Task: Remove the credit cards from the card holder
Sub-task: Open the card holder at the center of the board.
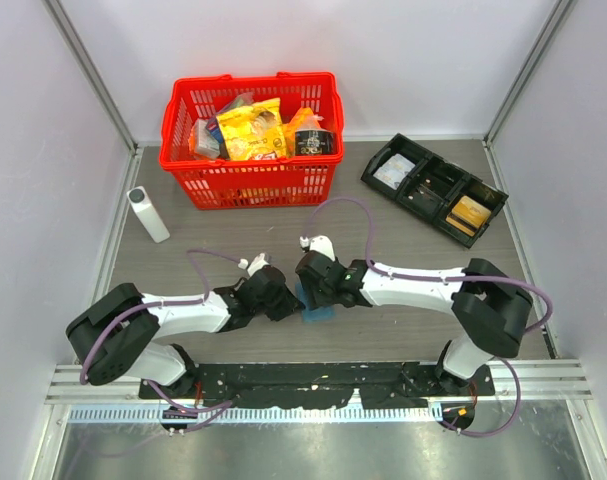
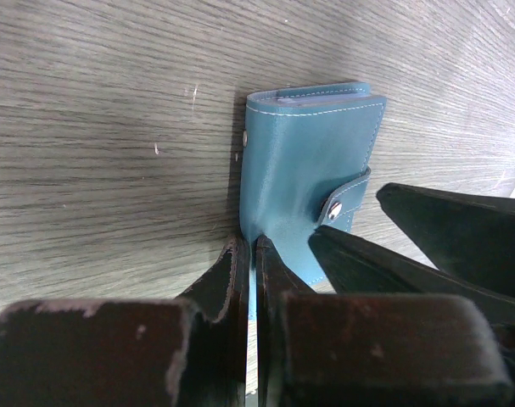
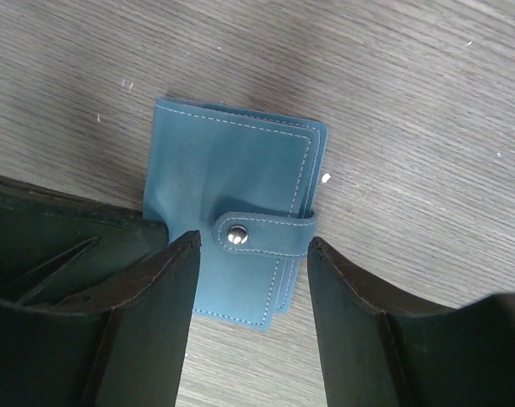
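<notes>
We see a grey wood-grain table [image 1: 223, 230], plain white walls [image 1: 403, 60] on three sides, aluminium posts [image 1: 95, 75] at the back corners, metal rail [image 1: 553, 380] along the near edge. Lighting's even, shadows soft.

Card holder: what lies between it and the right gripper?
Nothing; the right wrist view shows the open right gripper straddling the card holder directly.

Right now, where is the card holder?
Top view: the card holder lies closed on the table, centre front, between the left hand and right hand, nearer than the red basket.
</notes>
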